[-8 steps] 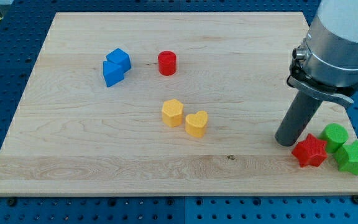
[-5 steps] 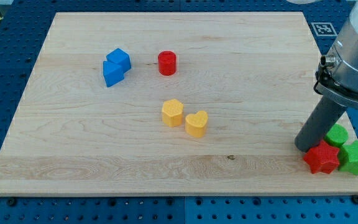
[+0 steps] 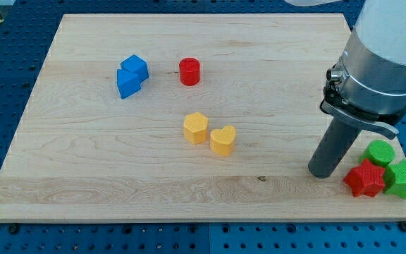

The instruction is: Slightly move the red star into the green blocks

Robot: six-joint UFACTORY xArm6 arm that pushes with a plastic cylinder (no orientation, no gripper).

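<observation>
The red star (image 3: 364, 179) lies near the board's bottom right corner. It touches the green cylinder (image 3: 380, 153) above it and the green star (image 3: 404, 179) at its right. My tip (image 3: 322, 171) stands on the board a short way to the left of the red star, with a gap between them. The dark rod rises from the tip toward the view's upper right into the arm's grey and white body.
Two blue blocks (image 3: 131, 75) sit together at the upper left. A red cylinder (image 3: 189, 71) stands to their right. A yellow hexagon (image 3: 196, 128) and a yellow heart (image 3: 223, 140) sit mid-board. The wooden board (image 3: 118, 176) lies on a blue perforated table.
My tip pushed the red star right against the green blocks, then drew back to the left. The green star stayed where it was.
</observation>
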